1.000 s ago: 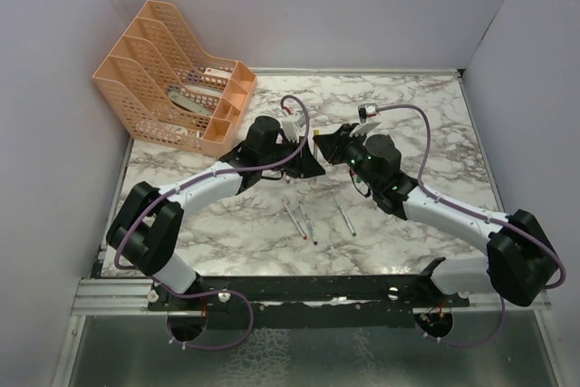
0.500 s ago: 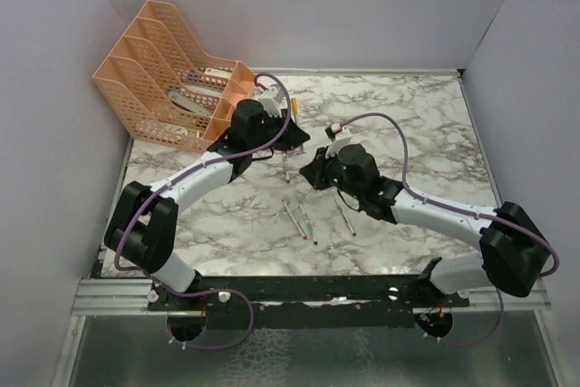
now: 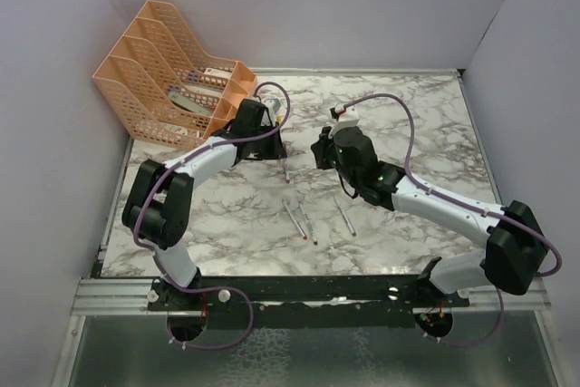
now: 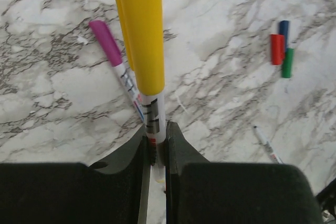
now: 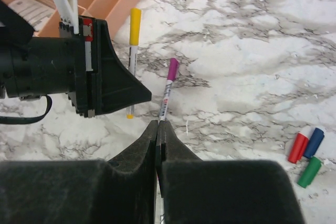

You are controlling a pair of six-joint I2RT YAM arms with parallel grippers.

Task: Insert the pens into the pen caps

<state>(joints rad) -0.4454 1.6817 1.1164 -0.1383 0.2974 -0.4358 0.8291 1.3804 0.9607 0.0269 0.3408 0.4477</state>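
The left gripper (image 4: 156,134) was clamped on the yellow-capped pen (image 4: 146,40), just beside the purple-capped pen (image 5: 169,83) lying on the marble table (image 5: 252,51). The right gripper (image 5: 158,125) was closed on nothing, tips near that pen's uncapped end. A red cap (image 5: 299,147), blue cap (image 5: 315,142) and green cap (image 5: 309,172) clustered well right of it.

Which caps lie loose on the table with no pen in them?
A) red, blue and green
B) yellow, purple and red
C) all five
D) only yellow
A: the red cap, blue cap and green cap lie bare side by side, while the yellow cap sits on one pen and the purple cap on another.
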